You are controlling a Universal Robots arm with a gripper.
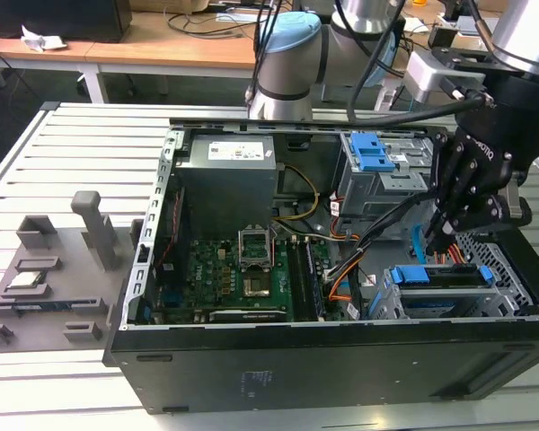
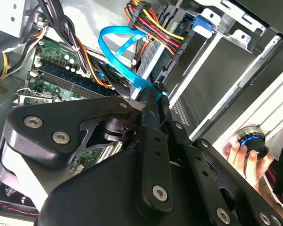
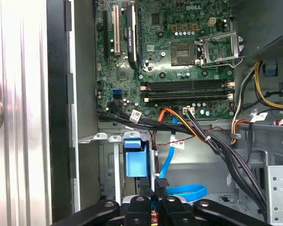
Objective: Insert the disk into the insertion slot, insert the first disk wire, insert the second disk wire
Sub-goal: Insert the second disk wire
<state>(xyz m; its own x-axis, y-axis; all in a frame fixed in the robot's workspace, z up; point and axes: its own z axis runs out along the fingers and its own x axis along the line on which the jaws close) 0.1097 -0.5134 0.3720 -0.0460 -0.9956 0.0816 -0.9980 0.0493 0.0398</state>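
Light-blue second disk wire (image 2: 114, 46), gripper (image 2: 153, 94) pinching it

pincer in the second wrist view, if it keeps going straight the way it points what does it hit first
Most likely the second disk wire: the pincer has its tips right at that blue cable's near end, with the disk just beyond. Depth is hard to judge.

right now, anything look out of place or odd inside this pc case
Two things stand out. The motherboard's processor socket sits empty with its metal retention frame swung open. And a person's hand holds a round blue-ringed knob just outside the case while the black gripper works at the thin flat light-blue cable.
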